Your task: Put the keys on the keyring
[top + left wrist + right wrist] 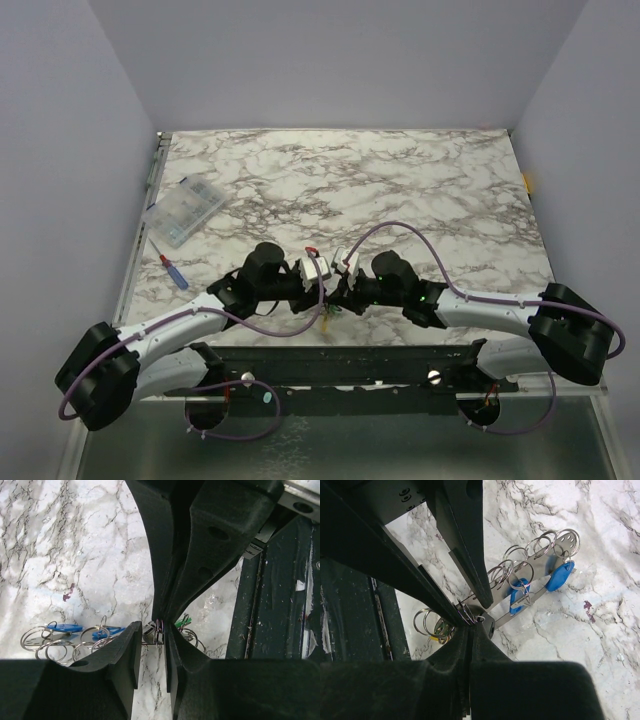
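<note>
Both grippers meet near the table's front edge. My right gripper (472, 623) (339, 289) is shut on the keyring (465, 611) (159, 626), a thin dark wire loop held upright at its tips. My left gripper (153, 625) (322, 293) is open, with a narrow gap; its fingers (125, 652) straddle the keyring, which sits close to the right-hand pad. Two blue-headed keys (560, 575) (65, 628) hang above the marble beyond, threaded among silvery split rings on a metal strip. A green-headed key (183, 622) (439, 627) hangs with more rings on the front-edge side.
A clear compartment box (186, 210) sits at the back left, with a red and blue screwdriver (172, 272) in front of it. Several silver rings (50, 647) hang under the grippers. The dark metal base frame (350, 365) runs along the near edge.
</note>
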